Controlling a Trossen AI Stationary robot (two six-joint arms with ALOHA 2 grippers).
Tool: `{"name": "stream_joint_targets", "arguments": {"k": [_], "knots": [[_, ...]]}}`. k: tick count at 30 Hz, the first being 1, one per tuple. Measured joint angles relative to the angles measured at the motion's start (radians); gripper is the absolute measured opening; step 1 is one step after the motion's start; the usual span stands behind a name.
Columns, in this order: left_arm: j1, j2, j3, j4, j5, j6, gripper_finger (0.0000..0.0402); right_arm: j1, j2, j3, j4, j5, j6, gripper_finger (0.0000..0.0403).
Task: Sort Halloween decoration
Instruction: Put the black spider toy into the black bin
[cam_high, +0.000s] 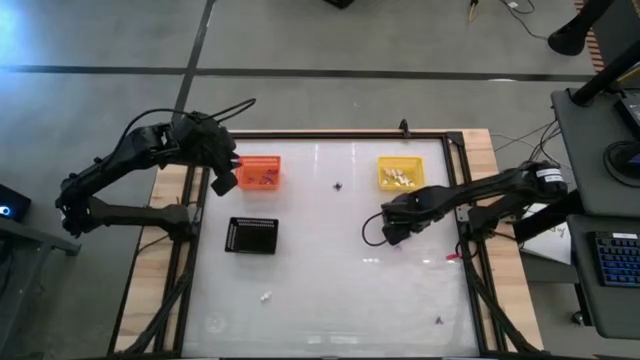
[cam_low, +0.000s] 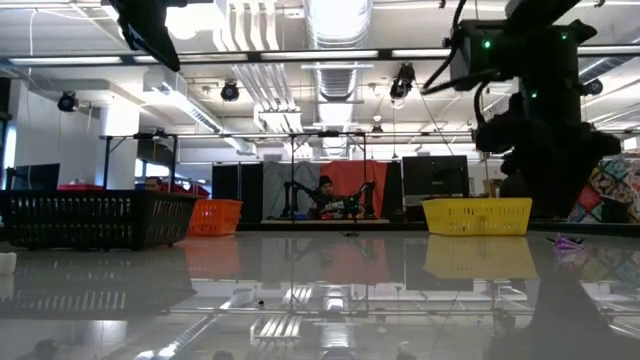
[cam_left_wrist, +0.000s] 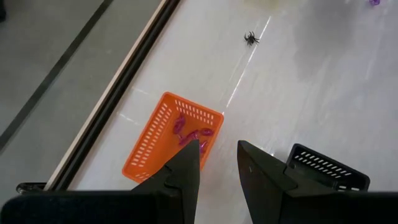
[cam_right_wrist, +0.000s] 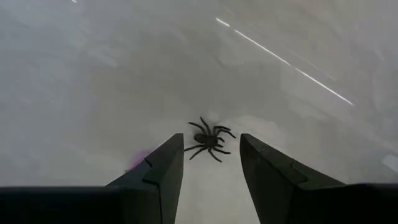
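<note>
You had the white table (cam_high: 330, 270) carrying a black tray (cam_high: 251, 236), an orange basket (cam_high: 260, 172) and a yellow basket (cam_high: 400, 173). Your left gripper (cam_left_wrist: 217, 163) hung above the orange basket, fingers parted with nothing between them. Your right gripper (cam_right_wrist: 211, 163) sat low near the yellow basket, jaws partly open, a dark spider (cam_right_wrist: 208, 140) on the table just ahead of the tips, ungripped.

Bright overhead ceiling lights (cam_low: 335, 25) glare in streaks off the glossy tabletop (cam_high: 330, 270); the low view's foreground reflections look soft, perhaps out of focus.
</note>
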Motion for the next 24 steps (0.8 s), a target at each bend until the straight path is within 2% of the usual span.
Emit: {"name": "stream_joint_targets", "arguments": {"k": [24], "knots": [[0.000,0.000,0.000,-0.018,0.000,0.000,0.0091,-0.004,0.301,0.003,0.051,-0.095,-0.165,0.0147]]}}
